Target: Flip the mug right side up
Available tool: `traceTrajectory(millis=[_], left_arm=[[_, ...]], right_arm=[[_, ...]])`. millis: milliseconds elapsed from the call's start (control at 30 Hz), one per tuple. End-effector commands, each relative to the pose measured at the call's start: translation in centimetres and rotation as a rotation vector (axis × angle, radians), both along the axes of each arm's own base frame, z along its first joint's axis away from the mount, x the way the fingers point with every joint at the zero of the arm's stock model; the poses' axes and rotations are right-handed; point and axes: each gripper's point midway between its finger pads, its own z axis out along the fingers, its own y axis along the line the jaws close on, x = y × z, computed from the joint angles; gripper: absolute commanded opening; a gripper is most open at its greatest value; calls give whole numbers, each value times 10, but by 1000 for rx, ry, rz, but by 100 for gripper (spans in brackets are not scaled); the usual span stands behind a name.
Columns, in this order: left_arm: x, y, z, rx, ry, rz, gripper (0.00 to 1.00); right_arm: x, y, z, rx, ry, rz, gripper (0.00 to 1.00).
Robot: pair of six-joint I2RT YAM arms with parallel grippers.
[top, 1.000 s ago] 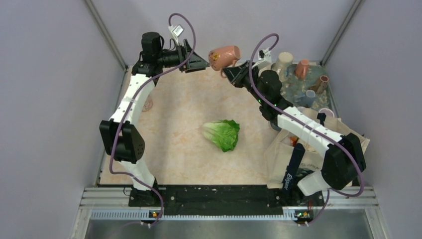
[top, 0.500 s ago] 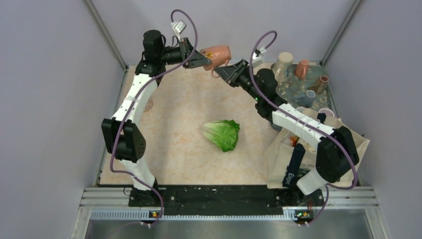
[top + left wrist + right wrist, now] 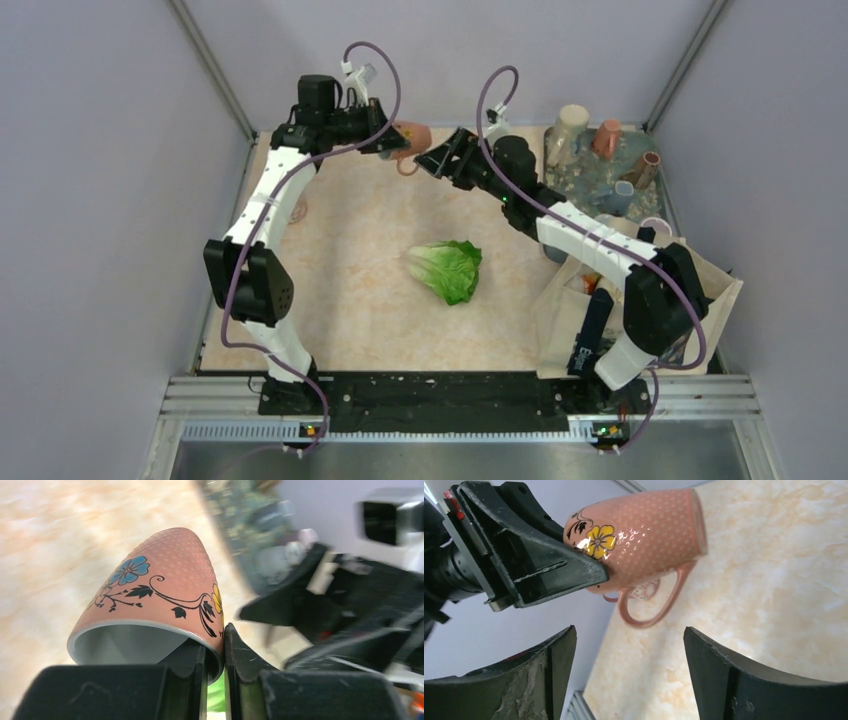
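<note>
Marbled beige tabletop (image 3: 350,250) below; upper centre, L gripper (image 3: 215,660) pinches rim of pink floral ceramic mug (image 3: 160,590), R gripper (image 3: 628,635) open; we shd roll wrist slowly, rim up.

Lab robot cell: plain grey walls (image 3: 90,200), aluminium rails (image 3: 200,392), marble-print tabletop (image 3: 350,270)

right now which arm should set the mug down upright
Left, probably. The left gripper pinches the mug by its rim, holding it on its side above the table. The right gripper is open and not touching it.
</note>
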Motion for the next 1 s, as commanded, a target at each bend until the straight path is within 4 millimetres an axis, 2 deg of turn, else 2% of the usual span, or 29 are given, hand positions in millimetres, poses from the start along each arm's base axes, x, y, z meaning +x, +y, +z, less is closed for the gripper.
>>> traceTrajectory(millis=[0, 100, 200, 333, 467, 567, 733, 800, 967], left_arm=[[6, 60, -18, 387, -201, 162, 0], [-5, 87, -46, 595, -200, 126, 0], [-29, 118, -81, 823, -154, 24, 0], [-77, 172, -128, 1123, 24, -110, 0], [-122, 225, -168, 1320, 173, -194, 0], [-143, 257, -185, 1362, 267, -195, 0], [-156, 304, -199, 1344, 345, -105, 0], [-159, 318, -203, 1334, 359, -94, 0], [-157, 333, -217, 1294, 390, -111, 0]], right_arm=[[-3, -1, -15, -138, -7, 15, 81], [-5, -5, -21, -227, -11, 26, 85], [-6, -17, -25, -327, -18, 14, 87], [-4, -37, -29, -440, -36, -40, 88], [-2, -54, -27, -508, -60, -98, 90], [-2, -60, -27, -529, -69, -112, 91], [-2, -64, -25, -545, -84, -126, 92], [-1, -64, -24, -546, -89, -130, 92], [1, -64, -21, -546, -101, -135, 92]])
